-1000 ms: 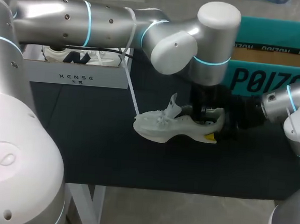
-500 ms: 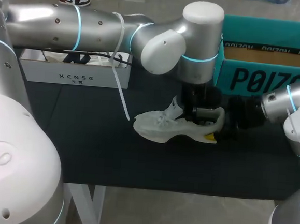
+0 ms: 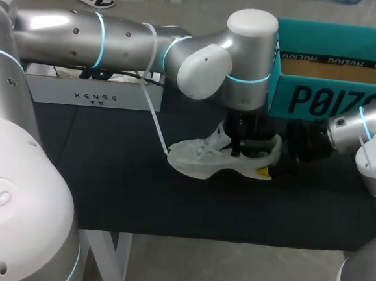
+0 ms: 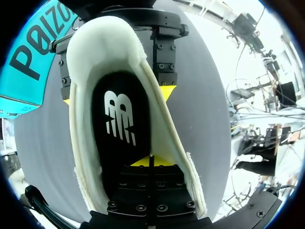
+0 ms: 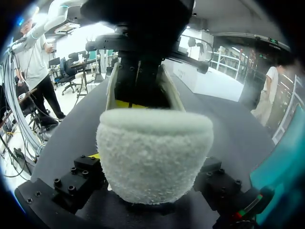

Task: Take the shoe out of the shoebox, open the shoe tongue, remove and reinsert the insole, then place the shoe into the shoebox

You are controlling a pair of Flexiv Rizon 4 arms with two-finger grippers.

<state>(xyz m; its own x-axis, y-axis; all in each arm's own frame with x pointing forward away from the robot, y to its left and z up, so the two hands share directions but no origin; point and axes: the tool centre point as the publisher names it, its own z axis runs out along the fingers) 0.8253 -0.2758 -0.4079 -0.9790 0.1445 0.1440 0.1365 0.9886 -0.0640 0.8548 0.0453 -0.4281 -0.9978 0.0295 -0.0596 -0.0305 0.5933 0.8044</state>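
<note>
**Left tool settles into the shoe**
The left tool [image 4: 150,161], tips narrow, has shifted from heel towards tongue, onto the insole [image 4: 121,124]. The right tool [image 3: 269,162] clamps the heel. The shoe [image 3: 202,161] lies mid worktop [image 3: 107,173], near the far-right shoebox [image 3: 335,93]. Insole removal looks next.

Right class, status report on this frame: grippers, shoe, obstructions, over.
Left gripper shut, tips at the insole inside the shoe. Right gripper shut on the shoe's heel. Shoebox open behind; nothing blocks it.
</note>
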